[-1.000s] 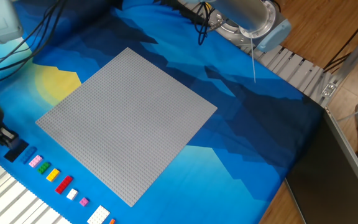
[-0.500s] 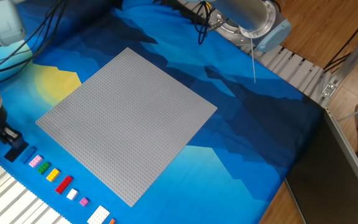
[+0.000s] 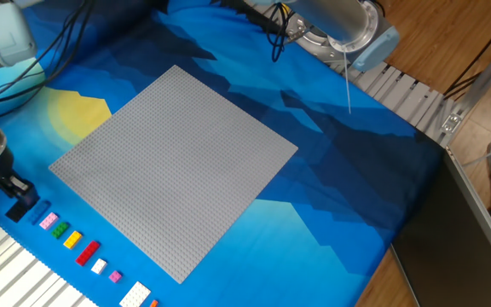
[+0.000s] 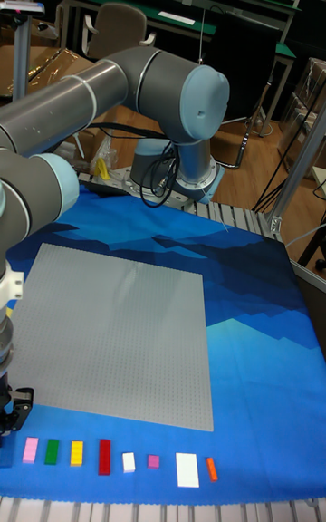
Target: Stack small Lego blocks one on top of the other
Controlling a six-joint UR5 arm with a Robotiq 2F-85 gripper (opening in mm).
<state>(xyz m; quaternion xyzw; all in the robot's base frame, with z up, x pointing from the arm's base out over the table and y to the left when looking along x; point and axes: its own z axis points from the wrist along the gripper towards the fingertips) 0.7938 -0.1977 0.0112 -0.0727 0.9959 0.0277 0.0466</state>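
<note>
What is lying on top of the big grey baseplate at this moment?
Nothing can be seen on the grey baseplate; its studded top is bare in both views. The small bricks lie in a row on the blue cloth beside it.

Matt grey studded plastic baseplate [image 3: 174,170] lies on smooth blue printed cloth [image 3: 339,162].

The grey baseplate [image 3: 174,170] lies bare, open from above. A crowded row of small bricks, pink [image 3: 48,220], green [image 3: 59,229], yellow [image 3: 72,240], red [image 3: 87,251], runs just beside its near edge. The gripper [image 3: 14,191] stands at that row's end, over a dark brick [image 3: 22,207].
</note>
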